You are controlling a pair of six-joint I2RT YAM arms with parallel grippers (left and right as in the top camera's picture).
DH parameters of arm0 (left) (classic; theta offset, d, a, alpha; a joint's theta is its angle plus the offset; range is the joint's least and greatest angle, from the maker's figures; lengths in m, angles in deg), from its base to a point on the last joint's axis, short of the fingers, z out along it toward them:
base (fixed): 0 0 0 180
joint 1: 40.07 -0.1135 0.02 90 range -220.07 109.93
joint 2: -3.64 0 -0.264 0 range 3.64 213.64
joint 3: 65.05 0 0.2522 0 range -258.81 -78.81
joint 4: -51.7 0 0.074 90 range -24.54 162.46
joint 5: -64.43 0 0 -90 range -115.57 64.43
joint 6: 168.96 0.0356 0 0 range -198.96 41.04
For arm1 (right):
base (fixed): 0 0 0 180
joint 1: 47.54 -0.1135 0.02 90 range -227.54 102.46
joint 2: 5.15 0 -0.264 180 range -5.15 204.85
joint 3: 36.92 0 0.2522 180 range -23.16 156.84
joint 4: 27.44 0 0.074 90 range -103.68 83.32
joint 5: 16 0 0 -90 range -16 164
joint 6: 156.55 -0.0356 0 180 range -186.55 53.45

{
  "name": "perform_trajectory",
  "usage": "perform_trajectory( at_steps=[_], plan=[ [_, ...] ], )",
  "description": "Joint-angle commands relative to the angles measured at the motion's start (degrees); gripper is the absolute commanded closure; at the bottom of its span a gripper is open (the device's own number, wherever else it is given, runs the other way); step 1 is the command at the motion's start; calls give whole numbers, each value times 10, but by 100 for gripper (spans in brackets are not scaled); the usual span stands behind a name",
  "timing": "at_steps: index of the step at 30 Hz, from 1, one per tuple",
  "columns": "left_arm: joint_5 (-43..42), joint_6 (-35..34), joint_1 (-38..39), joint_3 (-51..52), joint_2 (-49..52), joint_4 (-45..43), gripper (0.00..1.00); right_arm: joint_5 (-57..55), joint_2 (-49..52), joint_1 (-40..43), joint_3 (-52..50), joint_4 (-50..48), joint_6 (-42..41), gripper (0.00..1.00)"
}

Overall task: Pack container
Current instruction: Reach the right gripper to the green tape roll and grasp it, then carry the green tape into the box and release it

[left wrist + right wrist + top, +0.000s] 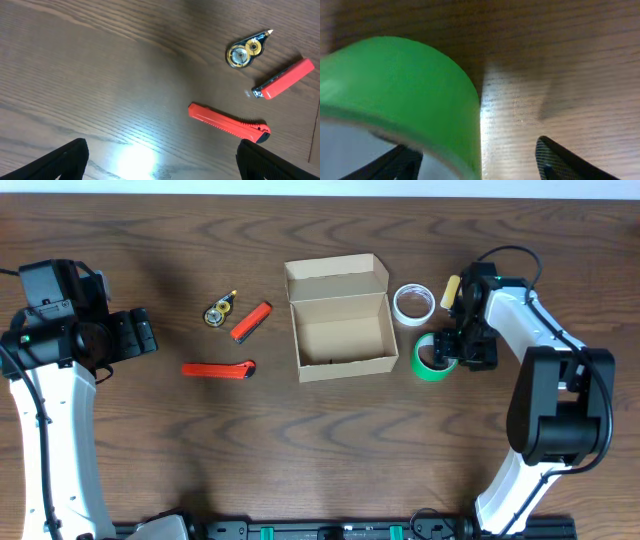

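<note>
left arm sits at the table's left side, left gripper (146,337) aimed toward the middle, fingers (67,157) spread wide, holding nothing. right arm is folded back on itself, right gripper (452,352) low, pointing down, jaws parted.

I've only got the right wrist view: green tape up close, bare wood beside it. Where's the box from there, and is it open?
Observer: The box sits close on the robot's left of the green tape, with its lid flap standing open.
Operator: Anything in it yet?
Observer: Nothing that I can see. The overhead view shows its floor bare.
Operator: And the left arm?
Observer: The left fingers stand wide open above bare wood, short of the red cutter.
</note>
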Motion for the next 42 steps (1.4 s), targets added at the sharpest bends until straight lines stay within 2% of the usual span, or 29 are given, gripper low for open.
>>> perform_trajectory(
  at_steps=[1,3,4,5,6,13,24,31,42],
  plan=[
    [-2,-7,-4,-10,1,3,5,-6,24,-1,-2,-5,-11,42],
    [-2,-7,-4,-10,1,7,5,-6,32,-1,-2,-5,-14,65],
    [-2,-7,-4,-10,1,9,5,-6,34,-1,-2,-7,-15,82],
    [-2,-7,-4,-10,1,9,5,-6,34,-1,-2,-9,-19,94],
    [-2,-7,-4,-10,1,10,5,-5,34,-1,-2,-12,-19,99],
    [-2,-7,-4,-10,1,11,5,-1,27,0,60,23,-16,99],
    [-2,-16,-4,-10,1,11,5,29,2,-28,316,163,7,99],
    [-2,-16,-4,-10,1,11,5,28,1,-127,418,198,34,99],
    [-2,-16,-4,-10,1,15,5,-17,31,-279,419,144,54,99]
  ],
)
